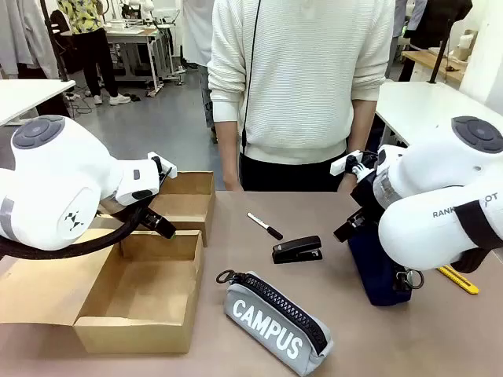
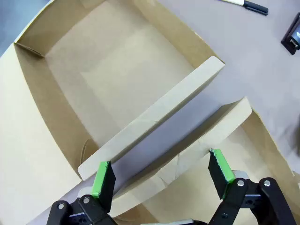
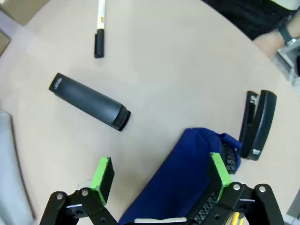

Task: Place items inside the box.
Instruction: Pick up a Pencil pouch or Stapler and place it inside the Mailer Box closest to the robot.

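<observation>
Two grippers stand wide open, neither gripping anything; the left gripper (image 2: 161,171) hangs over the neighbouring walls of two open cardboard boxes (image 1: 137,334); the right gripper (image 3: 161,166) straddles one end of the dark navy pouch (image 3: 183,183), one green pad over its zip side. On the table (image 1: 393,338), outside the boxes, lie the grey CAMPUS case (image 1: 275,322), nearest the robot; the black stapler (image 1: 297,250) just beyond it; the thin marker (image 1: 265,226) farther still; the yellow knife (image 1: 458,280) farthest right.
</observation>
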{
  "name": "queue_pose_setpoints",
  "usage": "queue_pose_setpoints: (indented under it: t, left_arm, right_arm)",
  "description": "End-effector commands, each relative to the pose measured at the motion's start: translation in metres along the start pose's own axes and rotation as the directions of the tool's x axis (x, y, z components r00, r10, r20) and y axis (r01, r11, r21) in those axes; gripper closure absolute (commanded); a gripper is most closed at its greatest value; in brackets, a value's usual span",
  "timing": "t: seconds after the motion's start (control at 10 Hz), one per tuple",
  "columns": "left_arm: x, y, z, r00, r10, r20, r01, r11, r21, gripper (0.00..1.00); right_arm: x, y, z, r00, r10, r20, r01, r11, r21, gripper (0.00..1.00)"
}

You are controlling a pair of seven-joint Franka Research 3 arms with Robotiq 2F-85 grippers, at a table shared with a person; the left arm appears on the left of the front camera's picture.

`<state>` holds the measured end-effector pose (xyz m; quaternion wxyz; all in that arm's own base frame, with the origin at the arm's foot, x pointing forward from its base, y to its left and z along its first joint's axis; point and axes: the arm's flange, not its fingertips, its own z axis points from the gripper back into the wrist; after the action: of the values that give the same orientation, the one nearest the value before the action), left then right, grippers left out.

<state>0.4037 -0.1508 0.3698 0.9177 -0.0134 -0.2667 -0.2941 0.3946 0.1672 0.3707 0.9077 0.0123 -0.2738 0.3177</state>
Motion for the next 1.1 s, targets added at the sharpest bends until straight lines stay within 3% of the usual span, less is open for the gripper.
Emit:
queue_pose_setpoints:
  t: [0.0,1.0]
  left_arm:
    - [0.0000,0.0000,0.0000,1.000,0.000,0.000,0.000,1.000,0.000,0.00]
    - [0.0000,0.0000,0.0000,1.000,0.000,0.000,0.000,1.000,0.000,0.00]
  right_arm:
    - [0.0000,0.0000,0.0000,1.000,0.000,0.000,0.000,1.000,0.000,0.00]
    - [0.0000,0.0000,0.0000,1.000,0.000,0.000,0.000,1.000,0.000,0.00]
